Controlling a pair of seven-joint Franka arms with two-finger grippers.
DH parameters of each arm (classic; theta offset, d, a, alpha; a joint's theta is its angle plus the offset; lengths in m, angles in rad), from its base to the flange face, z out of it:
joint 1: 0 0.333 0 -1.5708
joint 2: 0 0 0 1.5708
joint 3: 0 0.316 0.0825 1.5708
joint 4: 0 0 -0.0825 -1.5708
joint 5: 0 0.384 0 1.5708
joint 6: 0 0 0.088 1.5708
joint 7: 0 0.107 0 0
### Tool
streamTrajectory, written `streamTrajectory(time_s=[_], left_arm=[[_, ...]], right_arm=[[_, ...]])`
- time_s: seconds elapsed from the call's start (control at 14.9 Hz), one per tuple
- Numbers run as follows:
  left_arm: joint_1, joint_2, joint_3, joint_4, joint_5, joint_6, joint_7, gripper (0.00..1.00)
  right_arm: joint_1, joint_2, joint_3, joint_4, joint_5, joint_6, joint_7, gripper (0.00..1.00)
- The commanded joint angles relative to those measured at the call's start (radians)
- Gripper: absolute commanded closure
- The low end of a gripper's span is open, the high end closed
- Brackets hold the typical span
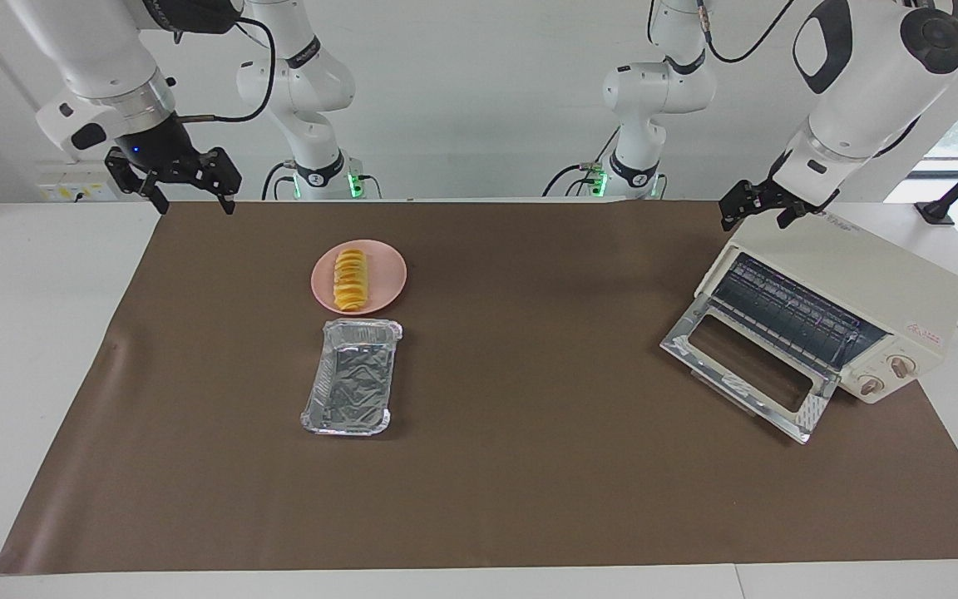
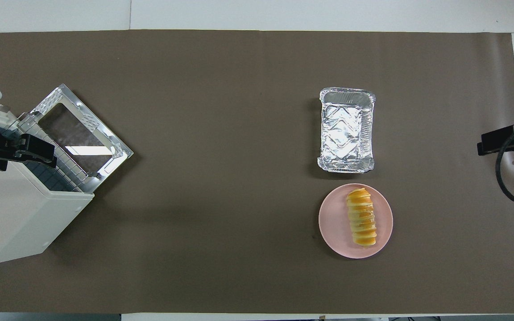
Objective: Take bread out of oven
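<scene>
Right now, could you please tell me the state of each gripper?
Left gripper: open, holding nothing, over the oven.
Right gripper: open, holding nothing, raised at the right arm's end of the table.

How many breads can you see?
1. The bread lies on the pink plate, beside the foil tray. The oven stands open with only its bare rack showing, though its deepest part is hidden.

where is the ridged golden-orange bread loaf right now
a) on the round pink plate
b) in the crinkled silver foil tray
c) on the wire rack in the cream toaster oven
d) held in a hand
a: the ridged golden-orange bread loaf lies on the round pink plate, beside the crinkled silver foil tray.
</scene>
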Motion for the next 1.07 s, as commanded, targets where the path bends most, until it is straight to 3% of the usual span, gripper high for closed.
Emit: streamTrajectory(time_s=[0.0, 0.4, 1.01], left_arm=[[0.007, -0.019, -0.006, -0.016, 0.02, 0.016, -0.001, 0.0], [0.007, -0.017, -0.006, -0.016, 0.02, 0.016, -0.001, 0.0], [0.007, -0.019, -0.006, -0.016, 0.02, 0.017, -0.001, 0.0]], right_arm=[[0.007, -0.003, -0.015, 0.01, -0.003, -0.018, -0.013, 0.0], [0.007, 0.014, -0.021, 0.03, -0.019, -0.015, -0.013, 0.0], [-0.001, -0.017, -0.02, -0.045, -0.021, 0.04, 0.001, 0.0]])
